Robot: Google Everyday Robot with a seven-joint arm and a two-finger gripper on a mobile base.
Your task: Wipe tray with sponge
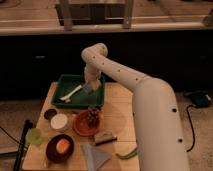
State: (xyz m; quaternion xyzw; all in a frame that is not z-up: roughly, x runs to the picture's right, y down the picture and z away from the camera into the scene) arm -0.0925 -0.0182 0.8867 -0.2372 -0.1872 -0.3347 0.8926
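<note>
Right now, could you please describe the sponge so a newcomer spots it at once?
Find the dark green tray at the table's back. Above it, under the claw, hangs the sponge: a small blue-grey block beside a white utensil, the only blue thing there.
</note>
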